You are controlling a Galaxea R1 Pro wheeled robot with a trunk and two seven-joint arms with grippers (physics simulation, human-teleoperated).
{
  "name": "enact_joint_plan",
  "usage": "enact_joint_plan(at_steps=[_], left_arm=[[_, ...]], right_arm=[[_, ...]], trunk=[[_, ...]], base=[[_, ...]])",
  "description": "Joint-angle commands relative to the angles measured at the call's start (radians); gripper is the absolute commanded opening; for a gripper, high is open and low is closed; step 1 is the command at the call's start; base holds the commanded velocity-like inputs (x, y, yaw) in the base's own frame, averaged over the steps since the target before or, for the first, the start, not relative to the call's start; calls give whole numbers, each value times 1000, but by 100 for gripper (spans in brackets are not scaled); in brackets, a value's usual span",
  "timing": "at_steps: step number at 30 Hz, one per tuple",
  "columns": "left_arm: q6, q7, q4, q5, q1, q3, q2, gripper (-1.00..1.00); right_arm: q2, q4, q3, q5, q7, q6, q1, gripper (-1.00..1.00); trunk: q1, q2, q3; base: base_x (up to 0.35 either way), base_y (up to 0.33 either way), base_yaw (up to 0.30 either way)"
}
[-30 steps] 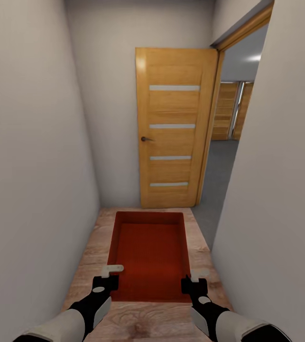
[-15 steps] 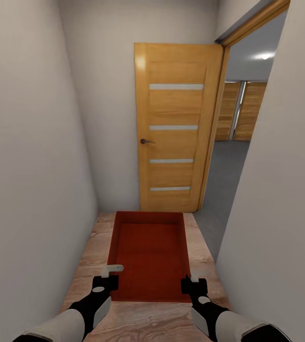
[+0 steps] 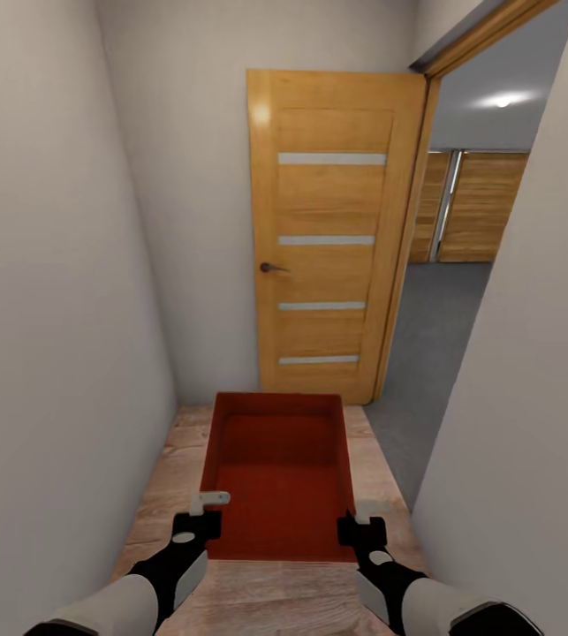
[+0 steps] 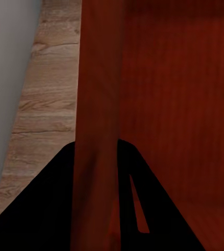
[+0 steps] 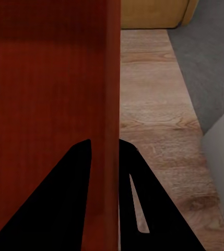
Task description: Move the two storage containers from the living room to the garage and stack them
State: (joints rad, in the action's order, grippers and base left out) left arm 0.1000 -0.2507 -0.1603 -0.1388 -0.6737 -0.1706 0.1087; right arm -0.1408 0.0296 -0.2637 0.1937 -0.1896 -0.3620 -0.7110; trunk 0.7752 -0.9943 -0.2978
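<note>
The robot is standing in a narrow corridor w/ white walls (image 3: 45, 309) on both sides and a light wood plank floor (image 3: 169, 477). It is holding one orange-red storage container (image 3: 275, 477) in front of itself, above the planks, open side up.

The left gripper (image 3: 202, 512) is clamping on the container's left side wall near the near corner; in the left wrist view the wall (image 4: 96, 130) is passing between the two dark fingers (image 4: 44, 209). The right gripper (image 3: 365, 519) is doing the same on the right side wall (image 5: 105, 104), fingers closed on it from both sides.

Straight ahead a wooden door (image 3: 332, 234) w/ four pale slits and a dark handle (image 3: 270, 267) is standing open against the end wall. To its right the doorway is showing a dark grey floor (image 3: 434, 327), a grey ceiling w/ a lamp (image 3: 503, 101), and wooden panels (image 3: 482, 208) at the far side.
</note>
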Motion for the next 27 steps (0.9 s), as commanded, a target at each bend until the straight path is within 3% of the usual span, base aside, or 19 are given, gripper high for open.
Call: enact_joint_plan(at_steps=[1,22,27], left_arm=[[0,-2,-3,-91,-2,42,-85,-100],[0,-2,0,-91,-3,42,-87,-100],[0,-2,3,-91,-2,42,-87,-100]], right_arm=[[13,1,38,-20,15,2,-1,-100],[12,1,38,-32,6,2,-1,-100],[12,1,38,-33,6,2,-1,-100]], trunk=[[1,-1,-1],[1,-1,-1],[1,-1,-1]], base=[[324,0,0],[324,3,0],[311,120,-134]])
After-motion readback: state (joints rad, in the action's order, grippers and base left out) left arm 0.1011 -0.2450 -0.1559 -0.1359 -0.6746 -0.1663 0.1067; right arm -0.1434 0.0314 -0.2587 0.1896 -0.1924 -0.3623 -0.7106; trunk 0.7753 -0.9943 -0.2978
